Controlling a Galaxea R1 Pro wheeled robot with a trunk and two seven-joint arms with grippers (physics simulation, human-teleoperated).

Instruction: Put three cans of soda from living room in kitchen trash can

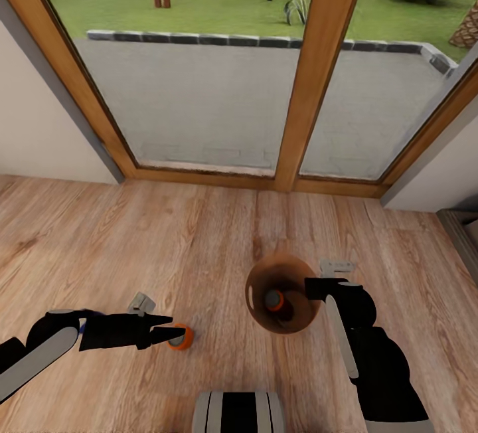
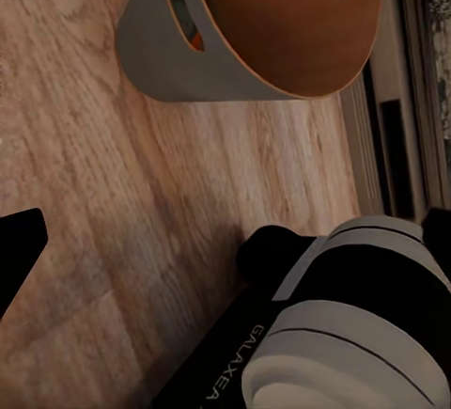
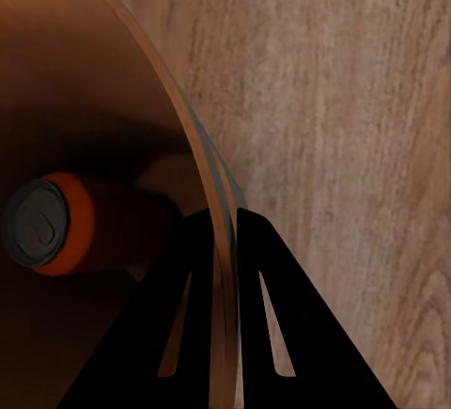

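The tash can [image 1: 256, 283], grey outside and wood-coloured inside, stands on the plank floor in front of the glass doors. My right gripper [image 1: 312, 289] is shut on its rim; in the right wrist view the gripper [image 3: 223, 216] has one finger inside the wall [image 3: 85, 99] and one outside. An orange can of soda [image 1: 273, 300] lies at the bottom of the bin, its silvery top [image 3: 33, 223] showing. To the bin's left my left gripper [image 1: 174, 335] is open and empty by a second orange can of soda [image 1: 182, 337], low over the floor. The left wrist view shows the bin's grey outside [image 2: 164, 61].
Wood-framed glass doors [image 1: 318, 68] close the room ahead, white walls either side. A dark ledge or piece of furniture [image 1: 465, 234] sits at the right edge. My own base [image 1: 238, 412] shows at the bottom, also in the left wrist view [image 2: 348, 324]. Open wood floor [image 1: 133, 234] lies to the left.
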